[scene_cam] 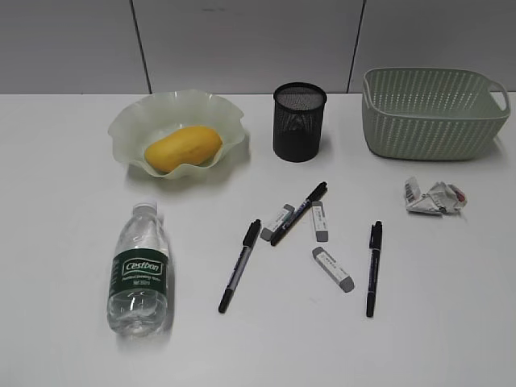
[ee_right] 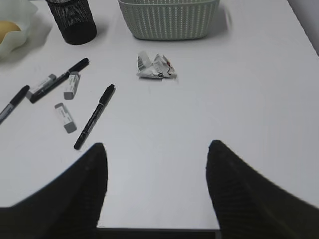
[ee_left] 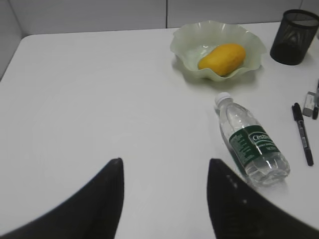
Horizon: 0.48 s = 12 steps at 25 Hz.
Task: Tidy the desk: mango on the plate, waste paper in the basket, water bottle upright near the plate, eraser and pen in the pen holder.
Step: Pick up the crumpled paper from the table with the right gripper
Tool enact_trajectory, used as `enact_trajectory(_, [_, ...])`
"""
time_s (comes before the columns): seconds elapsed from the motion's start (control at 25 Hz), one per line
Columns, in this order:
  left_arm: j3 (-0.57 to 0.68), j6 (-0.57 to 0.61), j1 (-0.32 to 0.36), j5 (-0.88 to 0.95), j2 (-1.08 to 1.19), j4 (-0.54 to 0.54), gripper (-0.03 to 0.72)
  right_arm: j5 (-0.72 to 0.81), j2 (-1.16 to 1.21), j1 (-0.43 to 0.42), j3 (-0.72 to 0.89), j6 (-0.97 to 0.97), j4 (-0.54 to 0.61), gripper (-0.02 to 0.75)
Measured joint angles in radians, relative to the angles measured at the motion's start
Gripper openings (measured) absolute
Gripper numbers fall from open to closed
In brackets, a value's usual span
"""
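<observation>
Mango (scene_cam: 183, 148) plated – bottle (scene_cam: 139, 270) lies lower left. Left end effector (ee_left: 164, 199) and right end effector (ee_right: 157, 191) both open, empty. Grip bottle mid-body, stand it beside plate (scene_cam: 129, 121).

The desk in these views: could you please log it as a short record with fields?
mango: lying in the plate
water bottle: on its side, in front of the plate
waste paper: on the desk, outside the basket
pens: three, loose on the desk
erasers: three, loose among the pens
pen holder: upright
left hand: open, empty
right hand: open, empty
</observation>
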Motion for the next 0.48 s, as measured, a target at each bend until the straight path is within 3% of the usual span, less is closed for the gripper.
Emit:
enact_trajectory(0.24, [0.000, 0.000, 0.022, 0.000, 0.000, 0.000, 0.396, -0.046, 0.219, 0.000, -0.021, -0.108, 0.004, 0.496])
enact_trajectory(0.48, [0.000, 0.000, 0.022, 0.000, 0.000, 0.000, 0.387, -0.335, 0.649, 0.000, -0.032, -0.154, 0.004, 0.496])
